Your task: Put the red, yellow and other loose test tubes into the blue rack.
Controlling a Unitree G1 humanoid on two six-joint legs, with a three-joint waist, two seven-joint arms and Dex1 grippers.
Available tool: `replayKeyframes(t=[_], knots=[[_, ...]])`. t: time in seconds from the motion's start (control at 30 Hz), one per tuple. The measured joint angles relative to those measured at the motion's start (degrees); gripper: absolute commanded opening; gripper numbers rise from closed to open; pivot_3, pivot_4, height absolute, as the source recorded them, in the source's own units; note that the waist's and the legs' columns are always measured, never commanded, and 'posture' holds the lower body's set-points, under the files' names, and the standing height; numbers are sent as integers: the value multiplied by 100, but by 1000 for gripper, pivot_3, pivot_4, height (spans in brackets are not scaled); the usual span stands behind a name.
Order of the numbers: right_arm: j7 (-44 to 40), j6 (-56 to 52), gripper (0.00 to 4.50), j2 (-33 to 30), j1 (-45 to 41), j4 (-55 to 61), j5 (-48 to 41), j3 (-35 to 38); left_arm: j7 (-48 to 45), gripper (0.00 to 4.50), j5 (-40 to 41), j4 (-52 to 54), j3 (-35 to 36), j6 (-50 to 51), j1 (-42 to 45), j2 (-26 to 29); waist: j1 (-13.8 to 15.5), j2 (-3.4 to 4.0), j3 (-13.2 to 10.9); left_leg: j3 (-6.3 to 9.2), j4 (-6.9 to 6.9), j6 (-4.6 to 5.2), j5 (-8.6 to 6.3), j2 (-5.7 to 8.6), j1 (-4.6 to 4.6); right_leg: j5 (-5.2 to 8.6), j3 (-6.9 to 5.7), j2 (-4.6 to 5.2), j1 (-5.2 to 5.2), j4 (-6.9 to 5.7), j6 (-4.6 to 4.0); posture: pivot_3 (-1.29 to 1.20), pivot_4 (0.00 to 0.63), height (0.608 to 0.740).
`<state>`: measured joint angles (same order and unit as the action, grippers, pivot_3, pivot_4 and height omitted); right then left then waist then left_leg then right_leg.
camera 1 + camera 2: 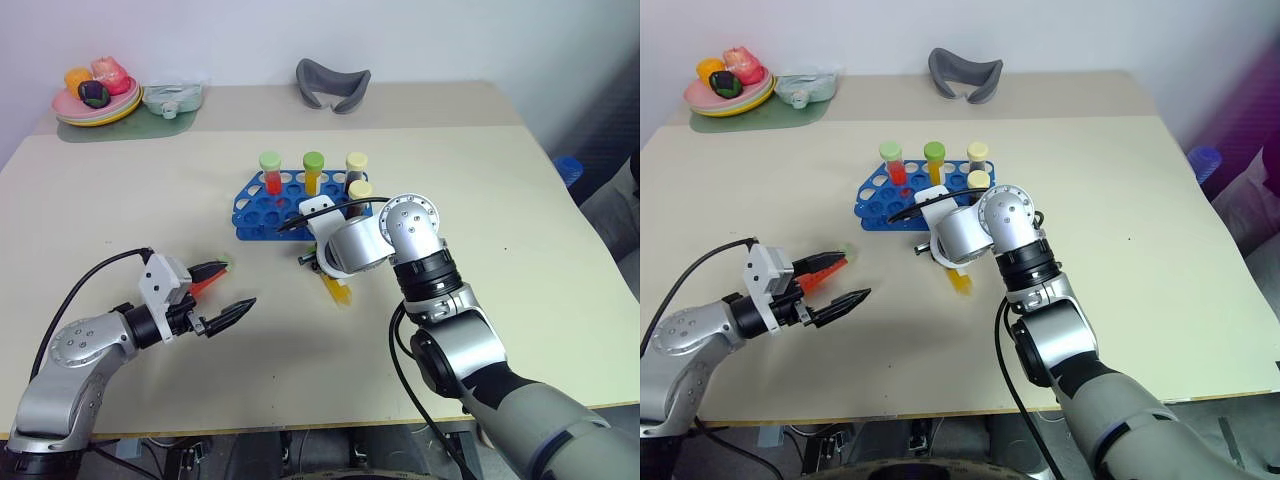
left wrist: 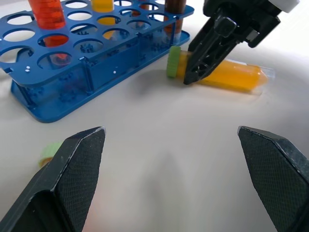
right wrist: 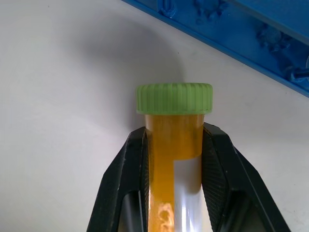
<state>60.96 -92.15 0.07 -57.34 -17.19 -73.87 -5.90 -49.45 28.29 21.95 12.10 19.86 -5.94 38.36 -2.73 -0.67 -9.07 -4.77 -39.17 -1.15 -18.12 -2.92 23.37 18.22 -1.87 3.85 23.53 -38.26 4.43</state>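
Fingers of our left gripper stand spread above a red tube lying on the table. Beyond, our right gripper pinches the yellow tube lying just beside the blue rack; farther off sit a fruit plate and a grey object.

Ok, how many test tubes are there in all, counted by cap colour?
Green-capped tubes: 4, two in blue rack, one in right gripper, one by left gripper
Yellow-capped tubes: 2, in rack
Total: 6
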Motion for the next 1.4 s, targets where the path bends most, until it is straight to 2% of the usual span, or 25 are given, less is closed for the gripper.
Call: replayKeyframes(t=[0.13,0.3,0.37,0.43,0.5,0.6,0.67,0.77,0.9,1.07,1.4], knots=[[-703,1,971,-145,-4,313,63,-139,46,4500,32,120,0,105,14,0,3,3,-2,0,1,1,0,0,6,0,0,0,6,2,0,0,150,735],[-2716,193,971,-690,-287,2000,190,-427,161,4500,68,226,13,189,-9,1,15,5,-4,2,4,33,-19,0,14,0,0,-1,14,5,0,0,150,735],[-3596,790,971,-978,-219,2748,533,-483,201,4500,87,268,44,215,-49,1,31,1,-1,4,3,42,-24,2,14,0,-1,2,11,9,1,0,150,735],[-4535,1850,971,-1167,173,3380,1109,-537,229,4500,96,281,61,217,-63,1,36,-3,1,6,2,44,-25,4,12,-1,-2,2,5,13,2,0,150,735],[-5298,2947,971,-1492,592,3735,2003,-879,248,4500,99,285,71,217,-67,1,34,-2,1,5,2,44,-25,6,11,-1,-2,4,5,12,2,0,150,735],[-6118,4643,971,-1749,1221,3651,3450,-1357,319,4500,108,286,76,218,-78,-10,26,-1,0,4,2,39,-22,5,9,-1,-2,2,5,10,2,0,150,735],[-6389,5544,971,-1629,1499,3297,4150,-1522,375,4500,109,287,60,233,-38,-41,9,-2,-1,1,2,8,-5,2,8,-1,0,-1,8,9,2,0,150,735],[-6448,6968,971,-1016,1780,2383,5065,-1533,541,4500,123,361,-8,371,175,-125,14,0,-2,1,3,-3,2,0,5,-1,0,-5,8,5,1,0,150,735],[-6512,8264,971,-472,1806,1373,5748,-1339,707,4500,242,427,-13,582,440,-148,32,-1,-2,2,-1,-4,2,2,5,-1,0,-3,3,5,2,0,150,735],[-6652,9215,971,-204,1878,647,6302,-1149,852,4500,381,536,-11,734,459,-215,24,-1,-2,2,0,-7,4,2,3,-1,0,-4,3,4,1,0,150,735],[-6967,10114,971,72,2126,120,6729,-859,961,4500,491,535,49,756,425,-259,21,-1,-2,2,-1,-9,5,2,-4,-1,0,-4,-3,2,1,0,150,735]])
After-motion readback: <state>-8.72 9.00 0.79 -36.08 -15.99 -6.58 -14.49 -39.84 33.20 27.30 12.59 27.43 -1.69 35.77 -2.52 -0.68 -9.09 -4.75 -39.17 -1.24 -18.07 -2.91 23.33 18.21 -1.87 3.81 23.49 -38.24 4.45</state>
